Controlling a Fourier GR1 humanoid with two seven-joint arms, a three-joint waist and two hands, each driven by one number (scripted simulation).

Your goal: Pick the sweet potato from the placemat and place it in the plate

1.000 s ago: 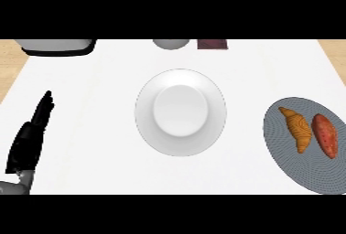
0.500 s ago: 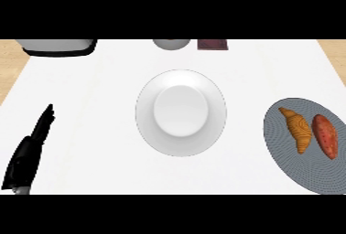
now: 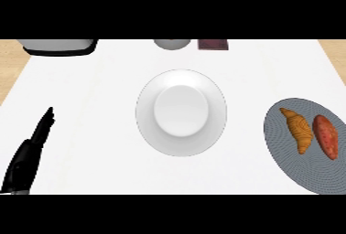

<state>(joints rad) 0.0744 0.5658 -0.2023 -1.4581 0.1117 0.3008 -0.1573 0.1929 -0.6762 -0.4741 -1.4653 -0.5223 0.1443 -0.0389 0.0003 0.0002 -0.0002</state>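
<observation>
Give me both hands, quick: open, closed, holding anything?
Left hand: open, fingers straight, holding nothing, at the counter's left edge.
Right hand: not in view, so cannot be told.

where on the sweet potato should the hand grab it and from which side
Probably around the thick middle of the sweet potato, from above and its outer right side. It lies flat on the placemat, long axis running near to far, with a croissant close along its left, so fingers fit better closing across its width from the free right.
</observation>
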